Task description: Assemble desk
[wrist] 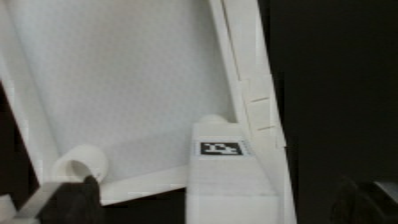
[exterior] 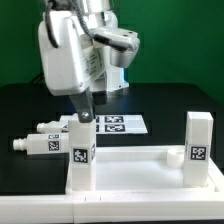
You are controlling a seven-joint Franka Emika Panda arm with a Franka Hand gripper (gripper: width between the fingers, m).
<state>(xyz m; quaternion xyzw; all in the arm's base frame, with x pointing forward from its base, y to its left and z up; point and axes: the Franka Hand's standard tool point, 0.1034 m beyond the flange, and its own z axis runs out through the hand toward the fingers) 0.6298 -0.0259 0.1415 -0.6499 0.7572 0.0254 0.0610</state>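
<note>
Black surface [exterior: 20, 110] before a green backdrop [exterior: 190, 40], carrying the tabletop [exterior: 140, 170], two upright legs [exterior: 80, 150], the marker board [exterior: 115, 124]; hand [exterior: 86, 112] open, empty.

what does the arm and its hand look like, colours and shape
The arm is bulky, with smooth white rounded shells and a silver-grey metallic joint section near the top. Its hand narrows downward into slim dark fingers. Cables can be made out in the exterior view.

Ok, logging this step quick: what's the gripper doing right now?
Gripper: open, holding nothing, just above the leg standing in the tabletop.
</note>
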